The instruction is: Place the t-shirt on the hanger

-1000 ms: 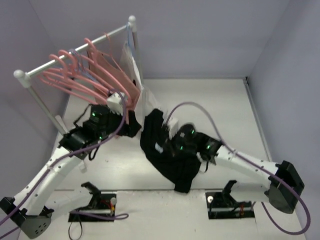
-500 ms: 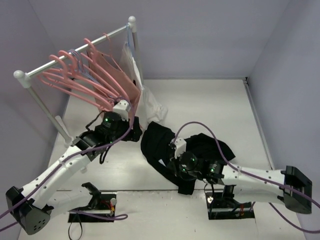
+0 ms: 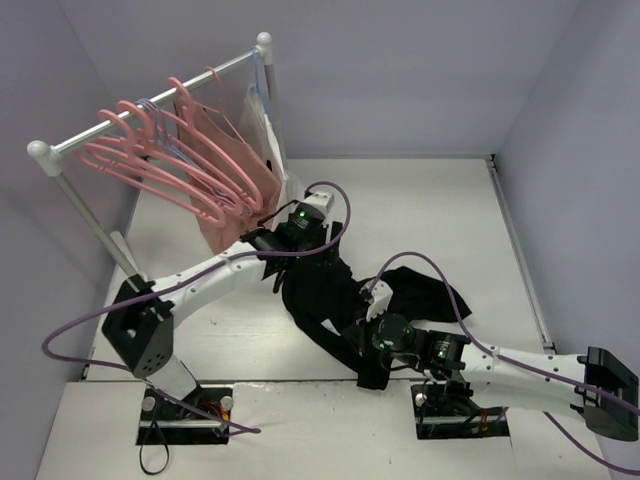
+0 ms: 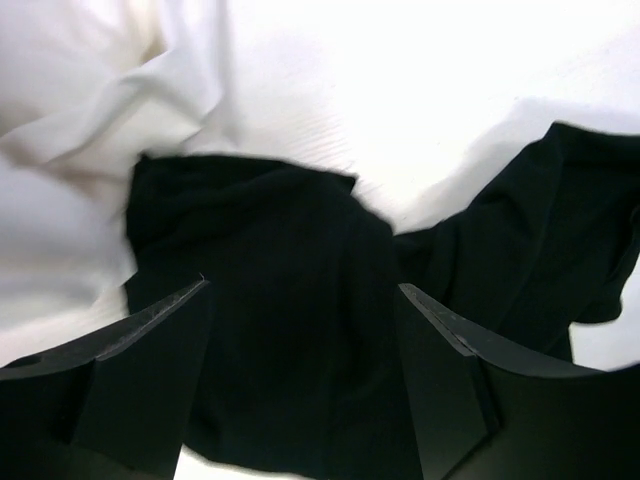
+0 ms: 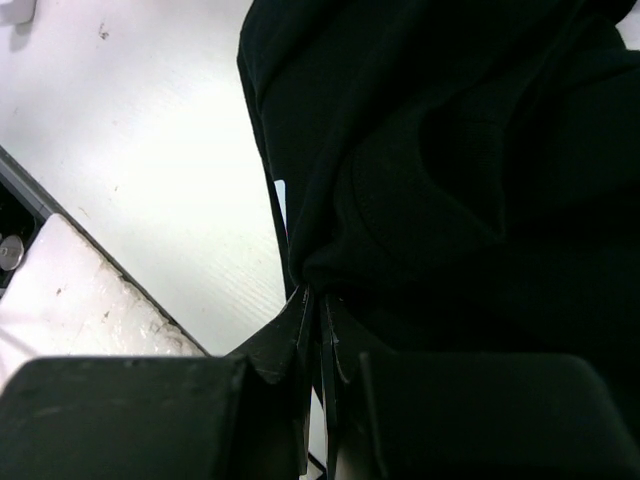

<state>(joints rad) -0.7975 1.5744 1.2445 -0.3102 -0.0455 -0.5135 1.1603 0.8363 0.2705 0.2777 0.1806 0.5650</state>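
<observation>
Black soft fabric t-shirt [image 3: 320,295], frame centre, stays pinched by the right gripper [image 5: 315,297]. The left gripper [image 4: 302,288], spread wide, has swung above it to grasp.

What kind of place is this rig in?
Probably a lab test cell, not a home: left arm and right arm mounted on a white table boxed in by plain walls, plus a clothes rail, pink hangers and a black t-shirt as props.
</observation>
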